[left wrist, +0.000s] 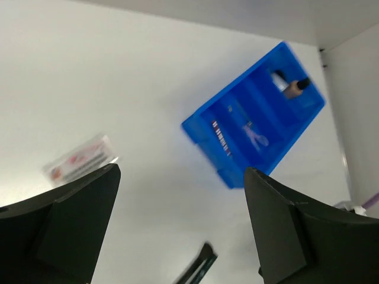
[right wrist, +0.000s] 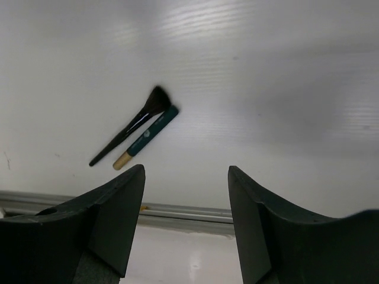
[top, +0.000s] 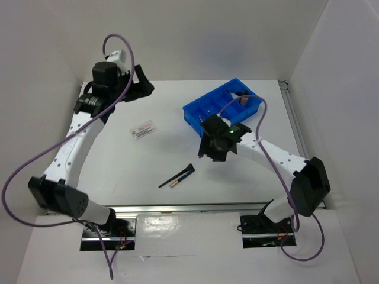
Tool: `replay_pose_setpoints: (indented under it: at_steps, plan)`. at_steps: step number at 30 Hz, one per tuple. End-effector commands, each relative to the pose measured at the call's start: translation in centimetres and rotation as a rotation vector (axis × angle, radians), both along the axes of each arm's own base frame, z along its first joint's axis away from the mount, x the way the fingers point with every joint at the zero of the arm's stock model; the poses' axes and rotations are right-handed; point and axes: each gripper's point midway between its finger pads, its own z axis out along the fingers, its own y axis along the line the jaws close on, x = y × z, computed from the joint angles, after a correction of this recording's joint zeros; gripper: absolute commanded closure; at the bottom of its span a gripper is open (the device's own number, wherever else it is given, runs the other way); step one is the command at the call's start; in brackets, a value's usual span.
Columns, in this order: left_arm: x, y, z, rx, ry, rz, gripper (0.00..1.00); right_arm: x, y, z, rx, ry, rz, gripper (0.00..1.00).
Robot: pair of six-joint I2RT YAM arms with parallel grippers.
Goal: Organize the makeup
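Two close neighbours at ten o'clock, black brush (right wrist: 133, 125) and teal tool (right wrist: 148, 135): my spread right pincer (right wrist: 185, 173) may snag both.

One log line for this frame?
left gripper: open, empty | right gripper: open, empty | table: card, brush, teal tool | tray: bottle, scissors

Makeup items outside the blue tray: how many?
3: a white card left of the tray; a black brush and teal tool together near the front. The right arm may hide more.
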Motion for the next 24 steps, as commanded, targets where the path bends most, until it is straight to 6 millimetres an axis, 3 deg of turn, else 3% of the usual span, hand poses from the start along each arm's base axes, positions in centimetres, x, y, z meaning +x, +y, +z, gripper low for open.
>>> replay_pose_setpoints:
  at_steps: [1,2,4,8,16,24]
  plan:
    - [-4.8,3.4,-2.8,0.109,0.097,0.081,0.01,-0.9,4.1,-0.5,0.019,0.02,0.072,0.36]
    - [-5.6,4.9,-3.6,0.135,0.114,0.122,0.01,-1.9,5.5,-1.2,0.012,0.052,0.085,0.36]
    - [-8.0,6.5,-2.6,0.135,0.095,0.159,0.01,-2.7,6.0,-2.5,-0.011,0.09,0.057,0.39]
    - [-10.0,7.6,-2.4,0.154,0.109,0.193,0.01,-3.2,8.1,-4.0,0.063,0.157,0.067,0.39]
    - [-11.0,7.3,-3.3,0.138,0.125,0.176,0.01,-1.1,10.7,-6.7,0.074,0.16,0.072,0.41]
    - [-11.0,7.3,-3.3,0.138,0.125,0.176,0.01,-0.6,10.6,-8.7,0.045,0.195,0.046,0.44]
